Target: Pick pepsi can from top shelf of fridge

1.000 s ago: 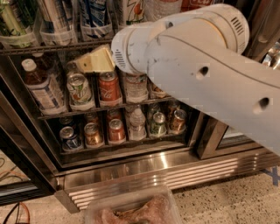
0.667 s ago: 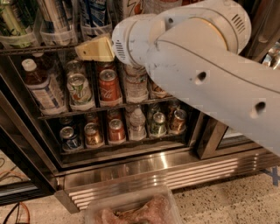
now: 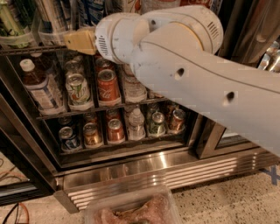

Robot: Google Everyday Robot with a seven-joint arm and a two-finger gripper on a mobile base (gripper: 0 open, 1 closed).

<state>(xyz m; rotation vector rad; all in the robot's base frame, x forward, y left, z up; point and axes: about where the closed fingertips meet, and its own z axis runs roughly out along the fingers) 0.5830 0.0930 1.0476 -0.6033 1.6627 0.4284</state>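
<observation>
You are reading the claw (image 3: pixel 81 40), its grip state not discernible, as sitting level with the top shelf (image 3: pixel 26 49) front bar of the fridge (image 3: pixel 144 168), while the pepsi can (image 3: pixel 89 11) is standing upright just above it, farther in.

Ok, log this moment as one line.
phase: pre-grasp | gripper: level with top shelf front bar, fridge left side | pepsi can: on top shelf, just above gripper, not grasped
</observation>
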